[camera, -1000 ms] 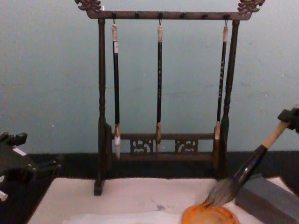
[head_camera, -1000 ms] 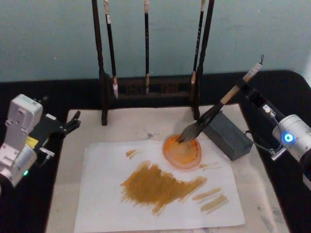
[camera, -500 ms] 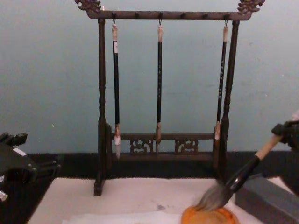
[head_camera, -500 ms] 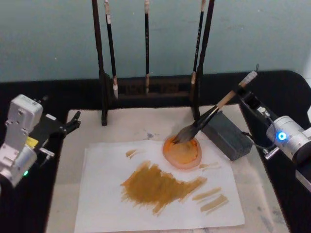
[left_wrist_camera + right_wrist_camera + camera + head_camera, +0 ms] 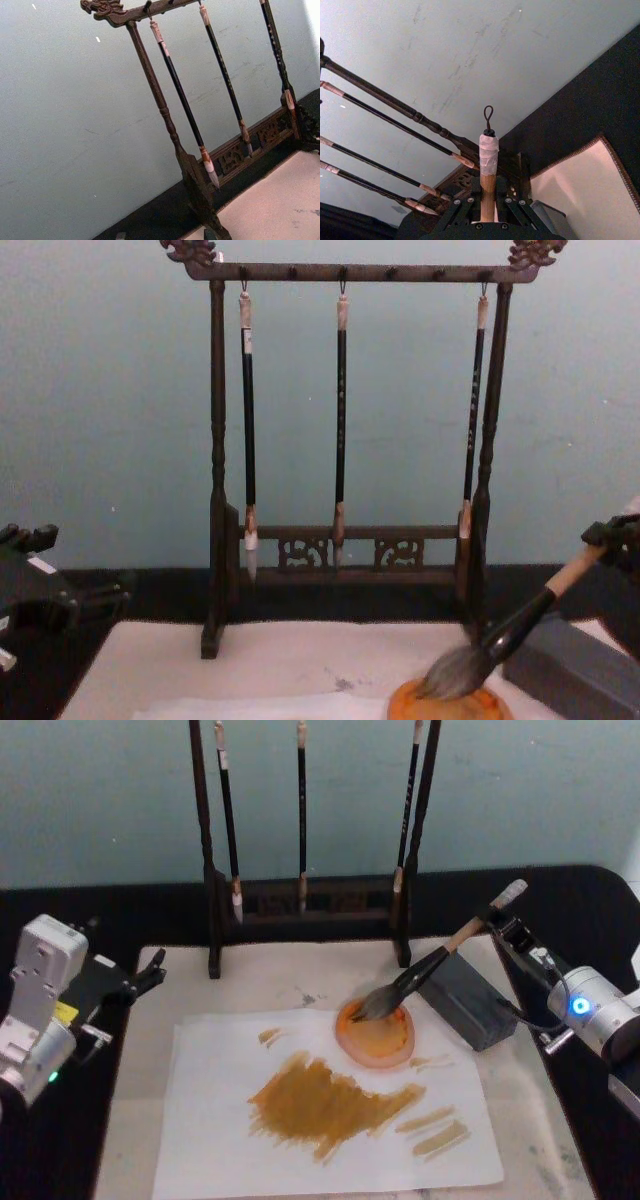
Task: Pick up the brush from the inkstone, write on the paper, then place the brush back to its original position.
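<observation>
1 brush [image 5: 437, 958] in play, clamped near its white-banded end by the right gripper [image 5: 499, 923], which reaches in over the mat's [image 5: 135, 1110] far right corner.

Hidden or unclear:
- Chest view: right gripper [image 5: 612, 538] is cut by the picture's right edge, and the lower edge cuts the orange dish [image 5: 410, 706].
- Right wrist view: the gripper [image 5: 488, 204] body hides the brush [image 5: 489, 150] below the handle. The cord loop tops the white band.
- Whether the handle touches the grey block [image 5: 465, 1000] under it: cannot tell.
- Left gripper [image 5: 150, 970], parked off the mat's far left corner over the black table [image 5: 60, 920]: it is open and empty.

Orientation: long axis is tilted low. The bristles point down and left into the orange dish [image 5: 380, 1042] and touch it. The banded end rises back and right. In the chest view the brush [image 5: 515, 625] slants the same way.

Layout and room:
- The dish sits on the far right part of the paper [image 5: 215, 1120], with the grey block just beside it on the right.
- Ochre strokes [image 5: 320, 1105] cover the paper's middle. Its left third and near edge are bare.
- The stand [image 5: 310, 908] with 3 thin brushes [image 5: 301, 810] runs along the mat's far edge, and its right post is near the handle.
- A bare mat strip runs down the left edge.
</observation>
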Robot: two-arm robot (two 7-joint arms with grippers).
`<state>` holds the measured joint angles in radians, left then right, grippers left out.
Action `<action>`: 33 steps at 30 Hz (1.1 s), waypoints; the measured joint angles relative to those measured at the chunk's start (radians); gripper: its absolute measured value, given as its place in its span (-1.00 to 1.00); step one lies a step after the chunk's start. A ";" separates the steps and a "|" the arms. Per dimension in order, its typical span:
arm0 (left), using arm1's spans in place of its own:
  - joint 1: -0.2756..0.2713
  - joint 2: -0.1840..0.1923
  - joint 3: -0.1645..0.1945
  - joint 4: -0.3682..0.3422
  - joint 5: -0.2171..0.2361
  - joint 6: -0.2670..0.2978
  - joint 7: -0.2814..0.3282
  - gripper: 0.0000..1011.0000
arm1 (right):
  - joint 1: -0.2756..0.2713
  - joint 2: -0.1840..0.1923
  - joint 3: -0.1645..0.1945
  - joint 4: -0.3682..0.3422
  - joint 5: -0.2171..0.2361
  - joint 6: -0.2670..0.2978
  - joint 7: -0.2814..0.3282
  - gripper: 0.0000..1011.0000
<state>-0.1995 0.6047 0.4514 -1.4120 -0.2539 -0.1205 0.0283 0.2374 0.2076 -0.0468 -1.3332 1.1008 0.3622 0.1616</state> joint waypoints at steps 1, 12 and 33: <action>0.000 0.000 0.000 0.000 0.000 0.000 0.000 1.00 | 0.000 0.000 0.000 0.000 0.000 0.000 0.000 -0.65; 0.000 0.000 0.000 0.000 0.000 0.000 0.000 1.00 | -0.010 0.002 0.003 0.004 0.062 0.015 -0.026 -0.65; 0.000 0.000 0.000 0.000 0.000 0.000 0.000 1.00 | -0.017 0.019 -0.022 0.017 0.109 -0.013 -0.063 -0.65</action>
<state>-0.1995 0.6046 0.4514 -1.4120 -0.2539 -0.1205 0.0283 0.2209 0.2261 -0.0686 -1.3167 1.2102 0.3491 0.0985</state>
